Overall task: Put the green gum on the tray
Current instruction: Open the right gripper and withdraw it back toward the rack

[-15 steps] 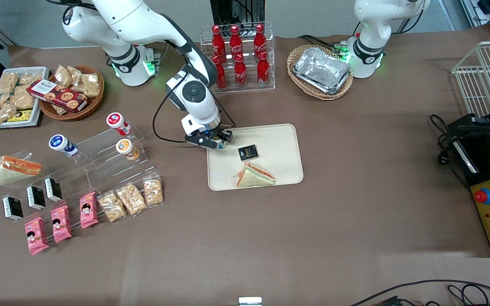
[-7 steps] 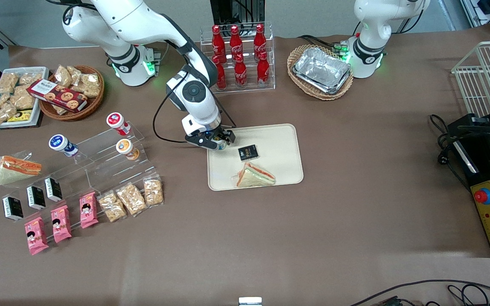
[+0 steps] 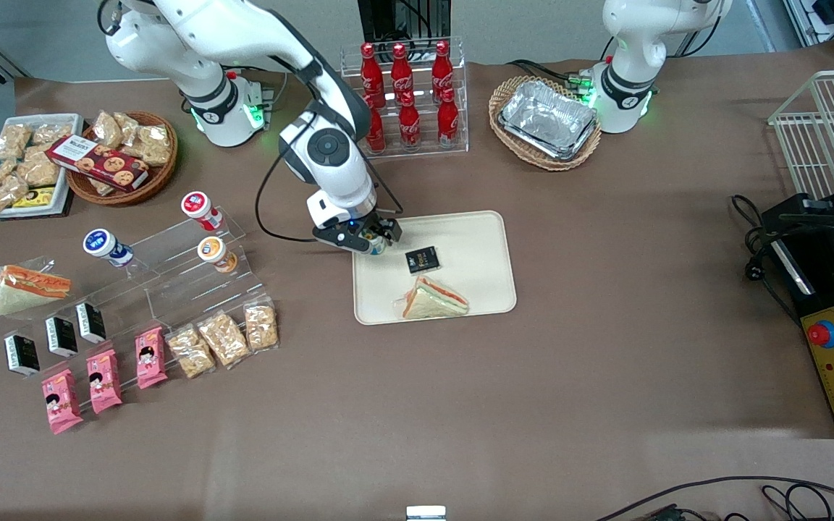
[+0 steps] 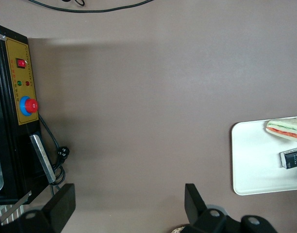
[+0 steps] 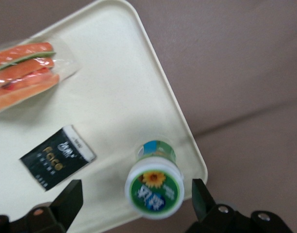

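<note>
**Gum released on the tray, my gripper lifting clear**

A second ago my gripper [image 3: 368, 241] sat low over the tray's corner with the jar closed between its fingers. Now my wrist has risen a little and the fingers [image 5: 66, 199] stand spread wide, one on each side of the green gum [image 5: 155, 187] and touching neither side of it. So I am holding nothing.

The green gum stands upright on the tray [image 5: 114, 97], in the corner toward my working end of the table, close to the rim. Its green lid with the yellowish flower mark faces up at me. The black packet [image 5: 57, 157] lies just beside it on the tray, apart from it, and the wrapped sandwich [image 5: 22, 73] lies farther along the same tray.

In the front view the jar [image 3: 376, 245] shows only partly under my gripper, still inside the tray's edge [image 3: 489, 224].

I judge the placing itself done: the jar rests on its own. What remains is to pull straight up and away without clipping the lid, since it sits near the rim and could tip.
</note>
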Available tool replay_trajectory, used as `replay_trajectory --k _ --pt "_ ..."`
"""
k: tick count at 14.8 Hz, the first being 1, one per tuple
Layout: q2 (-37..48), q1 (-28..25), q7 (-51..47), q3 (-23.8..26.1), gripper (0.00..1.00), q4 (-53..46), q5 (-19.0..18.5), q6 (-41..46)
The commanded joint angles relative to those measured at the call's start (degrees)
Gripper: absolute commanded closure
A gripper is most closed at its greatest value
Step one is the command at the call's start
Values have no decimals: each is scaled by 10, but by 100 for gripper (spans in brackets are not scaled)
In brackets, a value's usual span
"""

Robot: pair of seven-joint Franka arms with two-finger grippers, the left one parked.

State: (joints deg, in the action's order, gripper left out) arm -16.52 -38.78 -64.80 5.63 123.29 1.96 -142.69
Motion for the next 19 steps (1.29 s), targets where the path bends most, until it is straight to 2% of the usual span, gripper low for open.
replay_trajectory --k 1,5,9,12,16,19 --pt "45 4 10 -1 0 -108 -2 195" --pt "45 16 40 -3 0 -241 2 360" --pt "56 69 165 -4 0 -349 1 489" --pt "104 141 285 -4 0 -345 -8 491" --pt "153 282 524 -4 0 -305 -7 493" --pt "159 356 633 -4 0 -304 -7 493"
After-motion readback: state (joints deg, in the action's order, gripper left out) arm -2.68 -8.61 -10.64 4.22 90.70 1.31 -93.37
